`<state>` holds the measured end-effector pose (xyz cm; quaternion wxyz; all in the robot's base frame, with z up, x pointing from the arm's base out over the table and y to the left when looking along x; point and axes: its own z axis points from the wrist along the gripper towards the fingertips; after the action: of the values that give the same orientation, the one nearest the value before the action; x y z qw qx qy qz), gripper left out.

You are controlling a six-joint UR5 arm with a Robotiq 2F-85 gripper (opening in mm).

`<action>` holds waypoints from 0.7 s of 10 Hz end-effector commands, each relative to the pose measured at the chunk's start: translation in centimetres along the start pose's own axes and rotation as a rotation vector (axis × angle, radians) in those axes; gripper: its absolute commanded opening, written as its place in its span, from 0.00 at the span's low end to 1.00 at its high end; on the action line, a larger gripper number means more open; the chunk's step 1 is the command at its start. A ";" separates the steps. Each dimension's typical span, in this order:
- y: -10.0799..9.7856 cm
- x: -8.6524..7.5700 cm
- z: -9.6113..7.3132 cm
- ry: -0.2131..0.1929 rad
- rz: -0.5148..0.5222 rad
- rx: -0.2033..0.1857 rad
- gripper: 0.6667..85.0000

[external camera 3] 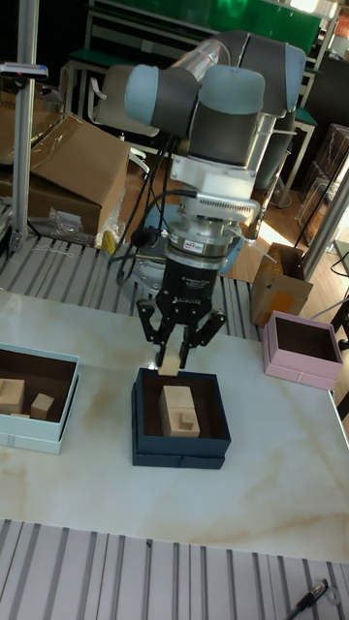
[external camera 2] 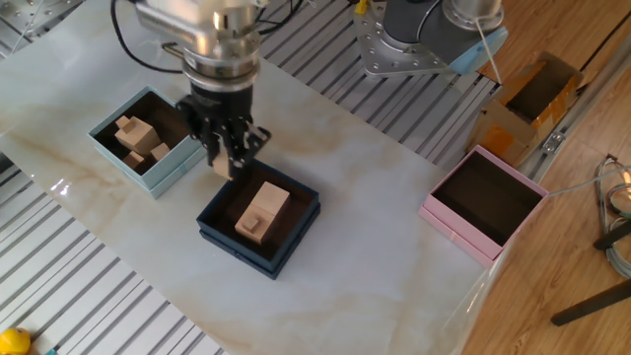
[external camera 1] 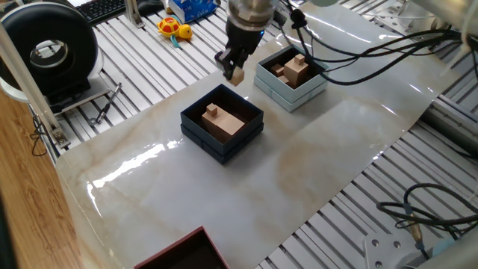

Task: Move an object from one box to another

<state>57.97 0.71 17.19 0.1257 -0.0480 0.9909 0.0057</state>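
Observation:
My gripper is shut on the small pale tan object, held in the air between the two boxes. In the other fixed view the gripper and the object hang above the gap beside the dark navy box. That box holds a larger flat brown block with a tiny cube on it. The pale blue-grey box lies just past the gripper and holds a few wooden pieces. In the tall view the gripper hangs over the dark box's back-left corner.
A pink box sits near the table's edge, well away from the arm. Cables trail over the table past the pale box. A black reel, a toy and a keyboard lie off the marble top on the slatted surface.

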 end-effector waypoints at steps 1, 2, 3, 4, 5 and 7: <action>-0.6 -0.7 -0.2 -0.035 0.059 0.005 0.01; -4.2 -0.7 0.3 -0.029 -0.020 0.009 0.01; -7.1 -0.6 0.7 -0.035 -0.086 -0.029 0.01; -8.7 0.0 0.4 -0.020 -0.125 -0.063 0.01; -8.7 0.3 0.2 -0.013 -0.112 -0.068 0.01; -9.8 0.2 0.2 -0.011 0.014 -0.024 0.01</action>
<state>58.74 -6.95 16.78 0.1295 -0.0785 0.9883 0.0153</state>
